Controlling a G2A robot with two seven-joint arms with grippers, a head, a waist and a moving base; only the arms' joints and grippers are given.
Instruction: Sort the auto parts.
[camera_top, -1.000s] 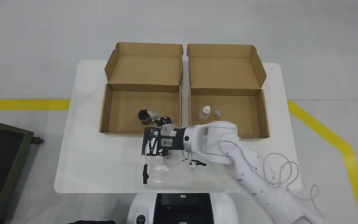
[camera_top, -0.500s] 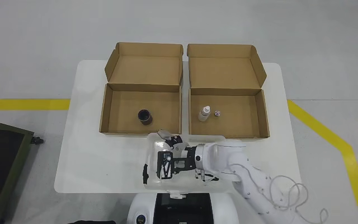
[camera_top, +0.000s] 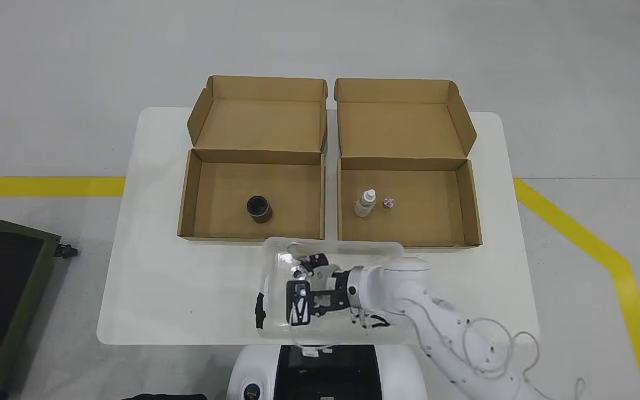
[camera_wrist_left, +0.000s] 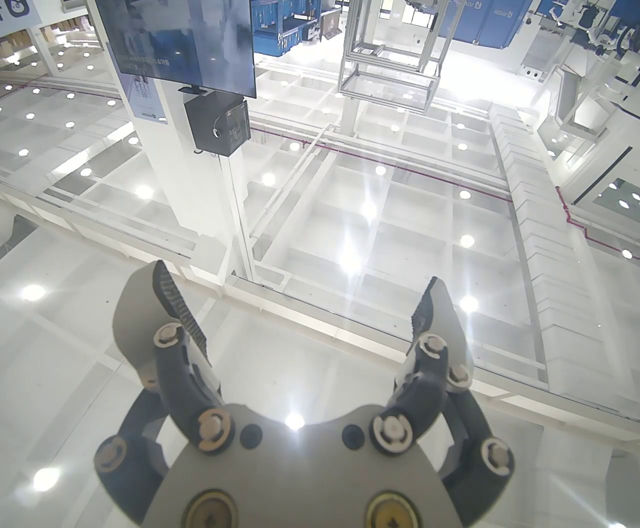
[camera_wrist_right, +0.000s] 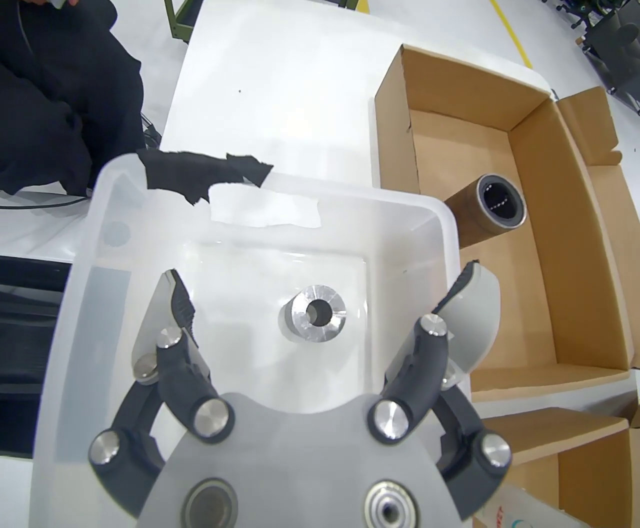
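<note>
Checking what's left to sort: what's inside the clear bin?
One silver metal ring lies on the floor of the bin, below the open right gripper. The gripper covers part of the floor; anything there cannot be seen.

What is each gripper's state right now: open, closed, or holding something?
Left gripper: open, holding nothing.
Right gripper: open, empty, over the metal bushing in the clear plastic bin.

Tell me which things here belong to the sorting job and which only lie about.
Belong to the job:
- silver metal ring in the clear plastic bin
- dark cylindrical bearing in the left brown cardboard box
- small white bottle-shaped part in the right cardboard box
- open right gripper over the bin

Lying about:
- torn black tape on the bin's rim
- yellow floor stripe
</note>
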